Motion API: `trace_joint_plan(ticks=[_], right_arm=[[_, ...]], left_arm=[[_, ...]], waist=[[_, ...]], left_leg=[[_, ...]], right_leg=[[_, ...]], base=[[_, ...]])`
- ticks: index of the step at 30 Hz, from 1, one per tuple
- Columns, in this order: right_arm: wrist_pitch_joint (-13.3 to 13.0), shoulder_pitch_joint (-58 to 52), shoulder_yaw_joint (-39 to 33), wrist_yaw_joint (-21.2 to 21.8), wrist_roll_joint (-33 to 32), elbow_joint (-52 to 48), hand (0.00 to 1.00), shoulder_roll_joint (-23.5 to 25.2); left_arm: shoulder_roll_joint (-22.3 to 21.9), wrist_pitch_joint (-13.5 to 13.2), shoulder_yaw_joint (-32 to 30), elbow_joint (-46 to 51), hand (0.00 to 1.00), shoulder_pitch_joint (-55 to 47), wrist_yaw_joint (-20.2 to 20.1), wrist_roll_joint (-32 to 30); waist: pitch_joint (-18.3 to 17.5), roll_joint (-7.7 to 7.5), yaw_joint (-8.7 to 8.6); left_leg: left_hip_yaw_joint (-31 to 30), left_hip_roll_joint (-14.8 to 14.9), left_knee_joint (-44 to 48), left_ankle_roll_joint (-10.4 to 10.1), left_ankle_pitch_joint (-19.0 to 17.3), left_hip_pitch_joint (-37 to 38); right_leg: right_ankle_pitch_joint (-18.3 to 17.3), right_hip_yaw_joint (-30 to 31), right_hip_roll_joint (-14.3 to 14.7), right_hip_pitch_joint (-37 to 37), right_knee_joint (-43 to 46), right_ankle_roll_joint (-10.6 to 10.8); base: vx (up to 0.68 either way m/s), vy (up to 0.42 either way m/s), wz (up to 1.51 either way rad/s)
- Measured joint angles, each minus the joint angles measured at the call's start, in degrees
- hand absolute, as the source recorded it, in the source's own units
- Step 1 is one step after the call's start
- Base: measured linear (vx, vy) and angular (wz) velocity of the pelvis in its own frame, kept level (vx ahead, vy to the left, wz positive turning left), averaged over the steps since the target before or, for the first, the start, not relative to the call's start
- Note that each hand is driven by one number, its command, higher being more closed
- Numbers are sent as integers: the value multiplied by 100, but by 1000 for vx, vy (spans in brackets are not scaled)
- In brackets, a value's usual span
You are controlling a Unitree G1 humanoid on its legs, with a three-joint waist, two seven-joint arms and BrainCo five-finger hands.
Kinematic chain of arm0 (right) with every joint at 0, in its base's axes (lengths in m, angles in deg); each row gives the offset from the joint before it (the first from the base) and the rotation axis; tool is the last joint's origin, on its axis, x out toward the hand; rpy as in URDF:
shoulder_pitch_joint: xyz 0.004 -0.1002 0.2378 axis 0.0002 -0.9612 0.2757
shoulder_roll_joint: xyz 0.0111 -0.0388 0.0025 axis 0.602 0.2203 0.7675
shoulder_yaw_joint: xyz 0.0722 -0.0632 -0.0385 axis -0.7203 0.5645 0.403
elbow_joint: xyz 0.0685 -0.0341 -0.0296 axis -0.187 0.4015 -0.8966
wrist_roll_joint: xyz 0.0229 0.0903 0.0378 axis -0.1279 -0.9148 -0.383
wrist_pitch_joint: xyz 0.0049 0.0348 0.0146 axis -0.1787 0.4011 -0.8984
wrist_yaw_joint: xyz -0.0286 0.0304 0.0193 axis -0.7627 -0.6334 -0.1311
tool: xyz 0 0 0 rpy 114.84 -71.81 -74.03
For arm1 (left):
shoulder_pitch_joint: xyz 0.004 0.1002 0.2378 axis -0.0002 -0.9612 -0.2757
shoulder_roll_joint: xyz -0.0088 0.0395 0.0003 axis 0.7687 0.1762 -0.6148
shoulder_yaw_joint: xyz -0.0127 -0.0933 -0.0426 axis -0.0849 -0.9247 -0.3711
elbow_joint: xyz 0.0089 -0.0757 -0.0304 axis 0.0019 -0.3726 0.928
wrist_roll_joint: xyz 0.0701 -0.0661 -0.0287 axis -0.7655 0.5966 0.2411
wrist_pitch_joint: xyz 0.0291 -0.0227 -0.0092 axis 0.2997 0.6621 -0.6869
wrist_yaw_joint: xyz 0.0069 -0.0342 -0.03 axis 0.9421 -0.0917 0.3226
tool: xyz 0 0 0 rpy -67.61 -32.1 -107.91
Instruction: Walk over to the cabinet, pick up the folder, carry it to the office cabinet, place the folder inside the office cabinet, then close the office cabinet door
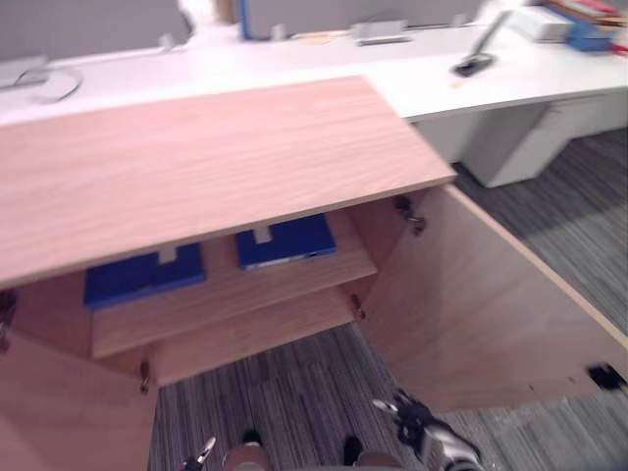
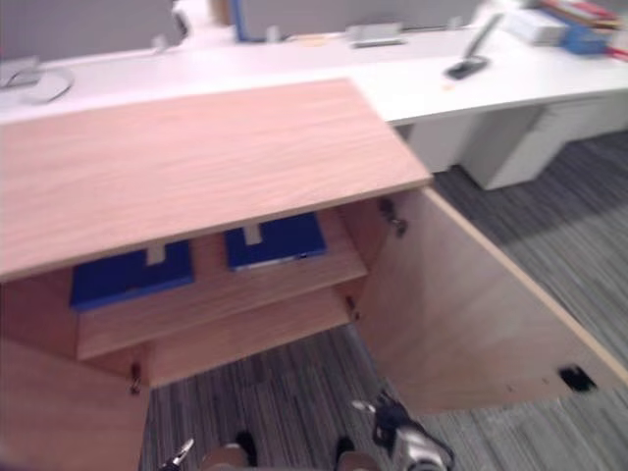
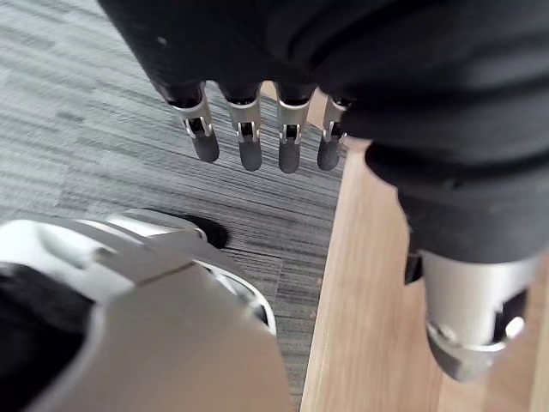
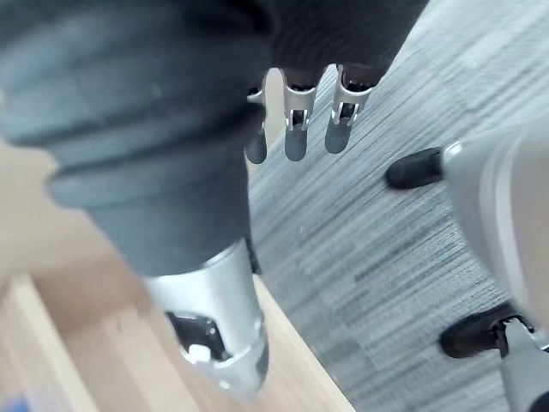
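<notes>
The wooden office cabinet [image 1: 196, 167] stands in front of me with both doors swung open. On its upper shelf lie two blue folders, one at the left [image 1: 142, 275] and one at the right [image 1: 285, 240], each with a white label. My left hand [image 3: 249, 137] hangs low over the carpet beside the left door [image 1: 69, 412], fingers straight and empty. At the bottom of the eye views, my right hand [image 1: 422, 432] hangs in front of the right door [image 1: 481, 304]. Its fingers [image 4: 296, 120] are straight and hold nothing.
A long white desk [image 1: 471, 78] runs behind the cabinet, with a white pedestal [image 1: 520, 137] under it at the right. Grey striped carpet [image 1: 294, 392] covers the floor between the open doors. A lower shelf [image 1: 245, 334] sits under the folders.
</notes>
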Motion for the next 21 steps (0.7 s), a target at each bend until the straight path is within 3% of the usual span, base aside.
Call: trace_joint_plan(ticks=[3, 5, 6, 7, 9, 10, 11, 13, 14, 15, 16, 17, 19, 21], right_arm=[[-8, -435, -310, -177, -186, -324, 0, 101], [-6, -563, -425, -246, -314, -531, 0, 217], [-7, -564, -534, -311, -435, -597, 0, 273], [-9, -580, -550, -367, -563, -634, 0, 267], [-11, -614, -579, -411, -608, -638, 0, 291], [-10, -621, -610, -413, -610, -634, 0, 310], [-12, -617, -751, -426, -613, -633, 0, 358], [-33, -564, -942, -480, -669, -613, 0, 303], [-34, -531, -975, -522, -739, -617, 0, 248], [-34, -490, -995, -538, -781, -615, 0, 148], [-47, -389, -1015, -556, -799, -528, 0, 139], [-37, -265, -1022, -558, -795, -411, 0, 132], [-55, -85, -1045, -569, -803, -344, 0, 94], [-50, -23, -1170, -582, -803, -342, 0, 28]], left_arm=[[15, 30, 1, -79, 0, 155, 138, -391], [-3, 39, 56, -61, 0, 291, 172, -473], [-63, 39, 82, -47, 0, 364, 183, -483], [-158, 39, 173, -38, 0, 437, 194, -481], [-250, 38, 295, -32, 0, 496, 215, -443], [-260, 36, 348, -32, 0, 509, 217, -438], [-231, 30, 496, -18, 0, 561, 219, -418], [-213, 36, 794, -83, 0, 680, 223, -362], [-247, 26, 1040, -50, 0, 686, 223, -343], [-335, 21, 1162, -46, 0, 680, 220, -341], [-307, -17, 1296, 22, 0, 735, 208, -353], [-255, -19, 1317, -12, 0, 789, 221, -344], [-233, 3, 1464, -229, 0, 788, 255, -348], [-315, 3, 1649, -224, 0, 849, 262, -343]], waist=[[-21, 18, -59], [-28, 82, -152], [-21, 80, -164], [-31, 143, -172], [-70, 217, -223], [-76, 213, -245], [-87, 103, -267], [-35, 107, -346], [-69, 171, -248], [-112, 369, -221], [-76, 85, -307], [-37, 80, -224], [-103, 175, -254], [-88, 187, -305]], left_leg=[[571, -38, -305, 33, -19, 466], [1178, 84, -324, 194, -8, 586], [1568, 88, -370, 243, 22, 735], [1931, 138, -373, 229, 30, 855], [2360, 316, -321, 104, 92, 1026], [2470, 361, -321, 90, 90, 1082], [2667, 360, -304, -46, 108, 1221], [2262, 248, -469, -154, 68, 1249], [2251, 74, -681, -59, 10, 1296], [2222, 119, -810, 73, -89, 1285], [2135, -31, -800, -132, 73, 1367], [2138, -4, -819, -170, 91, 1473], [2133, 180, -873, -157, 84, 1545], [2108, 213, -916, -167, 89, 1533]], right_leg=[[346, 10, 109, -110, -13, -104], [513, -985, 88, -279, -38, -422], [158, -2356, -168, -348, 316, -722], [-93, -3358, -481, -367, 712, -831], [-261, -4098, -847, -258, 1227, -845], [-327, -4172, -957, -248, 1359, -789], [-467, -4192, -1166, -246, 1457, -732], [-510, -4026, -779, -232, 1109, -603], [-740, -4218, -643, -198, 879, -333], [-843, -4469, -676, -135, 1136, -364], [-884, -4357, -1103, -102, 1412, -519], [-651, -4342, -1037, -153, 1480, -501], [-575, -4167, -575, -13, 1040, -495], [-547, -4155, -504, -44, 1020, -541]], base=[[-139, 82, -148], [-161, -46, -149], [-121, -82, -150], [-101, -73, -148], [-40, -58, -117], [3, -116, -114], [-3, -156, -98], [-41, -137, -95], [-48, -17, -80], [-15, 46, -74], [22, 42, -64], [32, -44, -85], [-8, -134, -78], [6, -67, -16]])
